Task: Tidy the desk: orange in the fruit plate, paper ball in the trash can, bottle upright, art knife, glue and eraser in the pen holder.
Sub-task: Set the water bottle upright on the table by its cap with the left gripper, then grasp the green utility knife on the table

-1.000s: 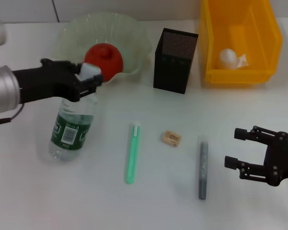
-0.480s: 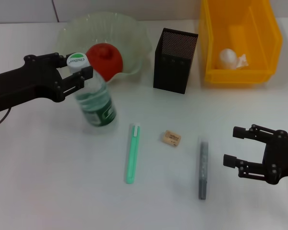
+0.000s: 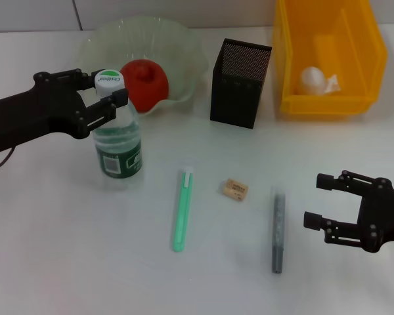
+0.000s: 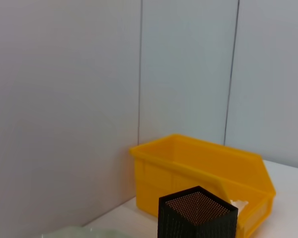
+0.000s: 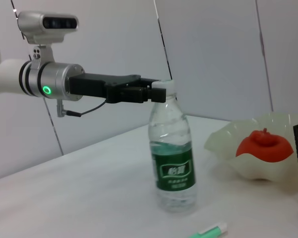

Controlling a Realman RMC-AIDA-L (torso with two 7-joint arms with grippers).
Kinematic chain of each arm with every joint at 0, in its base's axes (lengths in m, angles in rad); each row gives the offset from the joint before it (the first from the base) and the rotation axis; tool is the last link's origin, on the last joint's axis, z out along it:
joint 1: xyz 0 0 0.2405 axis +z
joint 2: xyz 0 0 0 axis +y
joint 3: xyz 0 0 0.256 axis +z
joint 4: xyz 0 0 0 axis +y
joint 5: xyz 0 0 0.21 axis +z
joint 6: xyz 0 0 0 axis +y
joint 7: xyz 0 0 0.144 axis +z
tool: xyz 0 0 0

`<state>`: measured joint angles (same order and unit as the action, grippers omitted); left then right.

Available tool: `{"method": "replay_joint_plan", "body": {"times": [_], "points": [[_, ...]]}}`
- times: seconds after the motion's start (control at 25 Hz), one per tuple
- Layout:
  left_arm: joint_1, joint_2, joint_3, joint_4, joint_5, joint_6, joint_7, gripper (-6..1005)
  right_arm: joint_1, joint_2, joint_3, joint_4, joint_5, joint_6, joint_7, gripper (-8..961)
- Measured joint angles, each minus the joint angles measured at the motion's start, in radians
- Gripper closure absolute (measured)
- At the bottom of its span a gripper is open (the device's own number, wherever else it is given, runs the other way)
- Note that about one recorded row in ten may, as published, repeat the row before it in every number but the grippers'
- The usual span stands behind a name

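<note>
The bottle (image 3: 118, 141) stands upright on the table, left of centre; it also shows in the right wrist view (image 5: 173, 158). My left gripper (image 3: 107, 94) is opening around its neck just under the cap (image 5: 156, 91). The orange (image 3: 144, 80) lies in the fruit plate (image 3: 144, 27). The paper ball (image 3: 312, 79) lies in the trash can (image 3: 374, 59). The pen holder (image 3: 240, 85) stands between plate and can. A green art knife (image 3: 182, 209), the eraser (image 3: 236, 189) and a grey glue stick (image 3: 277, 230) lie on the table. My right gripper (image 3: 316, 201) is open and empty, right of the glue.
The left wrist view shows the trash can (image 4: 203, 168), the pen holder (image 4: 196, 213), the edge of the fruit plate and a wall behind. The bottle stands close in front of the fruit plate's rim. White table surface lies around the three small items.
The left gripper has raised the bottle from lying tilted to standing upright, shifting it slightly right. The right gripper has hardly moved.
</note>
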<state>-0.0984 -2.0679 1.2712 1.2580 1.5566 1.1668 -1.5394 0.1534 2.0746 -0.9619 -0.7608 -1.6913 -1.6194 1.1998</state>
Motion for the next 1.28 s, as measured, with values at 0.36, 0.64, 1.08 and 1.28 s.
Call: {"method": "replay_joint_plan", "body": {"times": [0.36, 0.64, 1.08, 1.28], "points": [[-0.016, -0.001, -0.009, -0.015, -0.001, -0.002, 0.064, 482, 0.001, -0.001, 0.0, 0.0, -0.004, 0.0, 0.002, 165], [-0.015, -0.002, -0.01, -0.016, -0.002, 0.002, 0.086, 444, 0.002, -0.001, 0.0, 0.0, -0.008, 0.0, 0.003, 165], [-0.003, -0.004, -0.015, -0.003, -0.005, -0.008, 0.113, 385, 0.005, 0.001, 0.0, 0.0, -0.03, 0.001, 0.014, 165], [0.057, -0.003, -0.02, 0.137, -0.012, 0.003, 0.09, 337, 0.005, 0.001, 0.0, -0.003, -0.03, 0.001, 0.016, 166]]}}
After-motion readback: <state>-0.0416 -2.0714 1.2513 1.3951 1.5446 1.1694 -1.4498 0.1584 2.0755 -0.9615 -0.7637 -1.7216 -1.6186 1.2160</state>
